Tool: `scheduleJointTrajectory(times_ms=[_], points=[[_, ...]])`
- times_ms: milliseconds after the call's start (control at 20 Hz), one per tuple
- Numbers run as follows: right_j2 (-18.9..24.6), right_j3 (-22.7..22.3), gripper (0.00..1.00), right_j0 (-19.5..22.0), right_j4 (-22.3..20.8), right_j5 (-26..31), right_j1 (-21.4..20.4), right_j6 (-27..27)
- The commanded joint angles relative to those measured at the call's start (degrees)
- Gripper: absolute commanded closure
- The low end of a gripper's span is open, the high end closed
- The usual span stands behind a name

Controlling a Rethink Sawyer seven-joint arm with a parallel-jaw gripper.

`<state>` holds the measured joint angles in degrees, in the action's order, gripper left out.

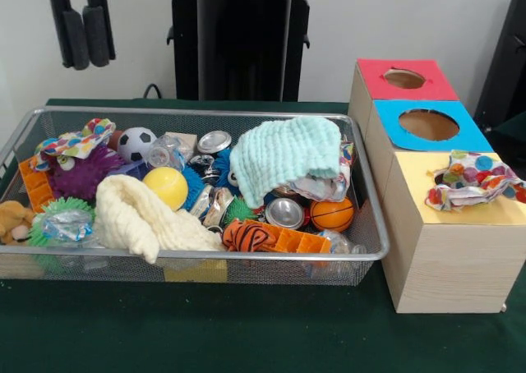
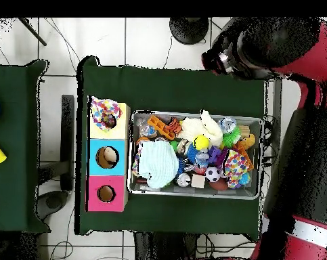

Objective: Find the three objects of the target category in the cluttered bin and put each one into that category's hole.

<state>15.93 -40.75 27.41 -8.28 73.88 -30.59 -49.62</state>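
The wire-mesh bin (image 1: 205,112) stands on the green table and is full of clutter; it also shows in the overhead view (image 2: 193,114). One polka-dot fabric piece (image 1: 472,180) lies bunched on the yellow-topped box (image 1: 460,217), over its hole (image 2: 107,121). A second piece (image 1: 78,141) lies at the bin's far left corner on a purple spiky ball. A third (image 1: 346,154) peeks out under the mint cloth by the bin's right wall. My gripper (image 1: 84,44) hangs at the top left, above and in front of the bin, closed and empty.
The blue-topped box (image 1: 427,126) and red-topped box (image 1: 404,79) stand behind the yellow one. The mint cloth (image 1: 288,155), cream cloth (image 1: 140,217), yellow ball (image 1: 166,186), soccer ball (image 1: 136,143), basketball (image 1: 333,214), cans and a tiger toy (image 1: 251,236) fill the bin.
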Motion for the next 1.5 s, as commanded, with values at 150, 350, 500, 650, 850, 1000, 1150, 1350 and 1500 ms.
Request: scheduleJointTrajectory(times_ms=[150, 350, 500, 650, 850, 1000, 1150, 1350, 1500], points=[[6.39, -4.53, 1.00, 2.20, -5.54, 0.52, 3.34, 26.07], [5.57, -8.87, 1.00, 3.40, -5.65, -3.63, 2.93, 27.39], [4.74, -9.32, 1.00, 4.02, -7.33, -3.48, 3.14, 30.60], [4.60, -10.09, 1.00, 4.74, -8.76, -3.14, 3.09, 33.97], [4.28, -12.61, 1.00, 5.53, -10.05, -4.18, 2.86, 34.58], [4.07, -15.97, 1.00, 5.98, -10.67, -6.85, 2.16, 32.63], [4.16, -19.81, 1.00, 6.36, -10.56, -9.75, 1.22, 28.96], [4.59, -23.19, 1.00, 6.58, -10.75, -12.95, 0.89, 26.02], [4.71, -24.27, 1.00, 6.71, -10.96, -14.02, 1.03, 25.61]])
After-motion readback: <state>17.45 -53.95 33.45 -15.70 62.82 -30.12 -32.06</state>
